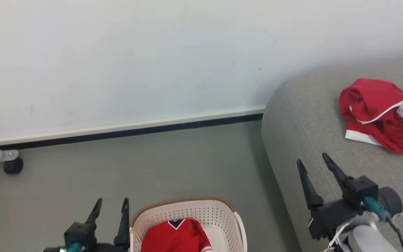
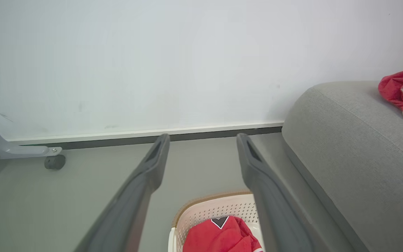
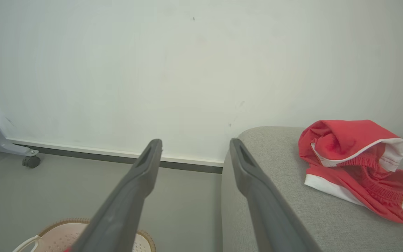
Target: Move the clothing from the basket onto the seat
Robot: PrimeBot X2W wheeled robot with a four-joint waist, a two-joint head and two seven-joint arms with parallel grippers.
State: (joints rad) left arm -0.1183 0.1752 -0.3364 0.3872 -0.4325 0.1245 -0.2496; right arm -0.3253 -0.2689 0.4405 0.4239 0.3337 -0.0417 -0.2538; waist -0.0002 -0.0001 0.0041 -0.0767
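Your left hand [image 1: 113, 199] stands open and empty, just beside the left rim of the basket [image 1: 187, 201]. Your right hand [image 1: 311, 158] is spread wide too, holding nothing, over the edge of the seat [image 1: 303, 119]. In the basket lies a red shirt [image 1: 175, 238] with a dark V-neck collar. The red shorts [image 1: 380, 112] lie crumpled on the seat, beyond the right hand. The right wrist view shows you their gathered elastic; the left wrist view catches just their edge.
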